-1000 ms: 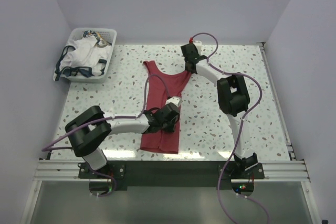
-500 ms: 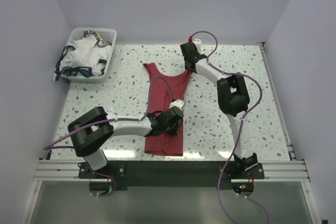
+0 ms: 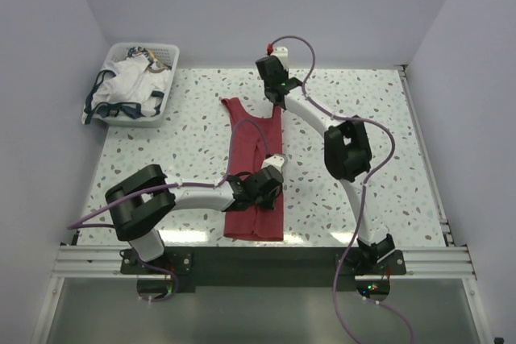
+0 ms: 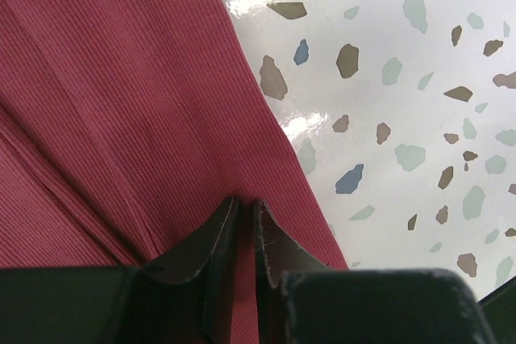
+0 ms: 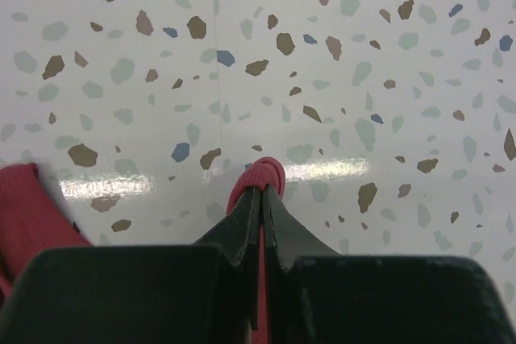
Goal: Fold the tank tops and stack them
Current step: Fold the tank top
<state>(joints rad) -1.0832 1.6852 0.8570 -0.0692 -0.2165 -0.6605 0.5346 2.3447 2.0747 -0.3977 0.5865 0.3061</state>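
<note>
Toward twelve o'clock on the bench (image 3: pixel 403 159) my right fingers (image 5: pixel 260 195) clamp a strap (image 5: pixel 262 168) of the limp, light-looking dark red tank top (image 3: pixel 250 159), left fingers (image 4: pixel 245 203) pinching its five o'clock edge.

Left arm (image 3: pixel 193 193) bends rightward across the lower frame, left gripper (image 4: pixel 243 227) nipped on the red top (image 3: pixel 250 138). Right arm (image 3: pixel 347 151) stretches to upper centre, right gripper (image 5: pixel 260 199) pinched likewise.

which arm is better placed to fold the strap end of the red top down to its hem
Right, probably: the right gripper is pinching a strap at the far end; the left gripper pinches the red top at its side edge, nearer the hem.
</note>
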